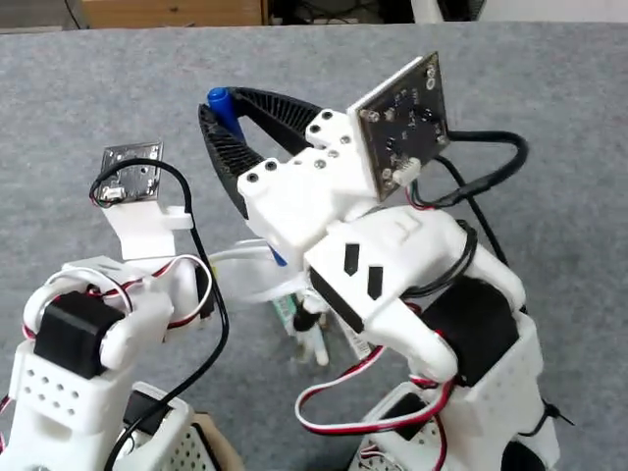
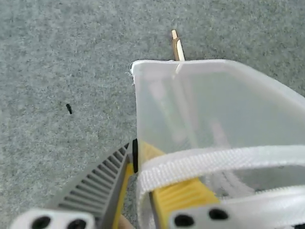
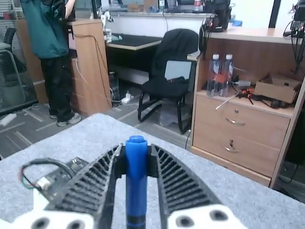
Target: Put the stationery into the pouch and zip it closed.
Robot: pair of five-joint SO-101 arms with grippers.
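left gripper (image 2: 136, 155): pressed together on the near edge of the pouch, the grey ribbed finger on the outside and the yellow one against the pouch wall
pouch (image 2: 205, 109): translucent white, pinched in the left gripper and stretching away from it over the desk; its white zip tape runs across right at the gripper; whether the zip is done up I cannot tell
wooden tip (image 2: 177, 45): pokes out past the pouch's far edge, the end farthest from the left gripper, low over the desk; what it belongs to I cannot tell
loose stationery (image 1: 312, 334): a few thin pieces, one white and one greenish, on the desk well behind the right gripper, partly hidden under that arm
right gripper (image 1: 218, 102): held up off the desk, its two black ribbed fingers clamped on the blue pen
blue pen (image 3: 136, 186): lies along the gap between the right gripper's fingers, its rounded end just past the fingertips, its other end close to the pouch
desk (image 1: 549, 88): grey felt-like top under both grippers; a small dark speck (image 2: 69, 109) lies to one side of the left gripper
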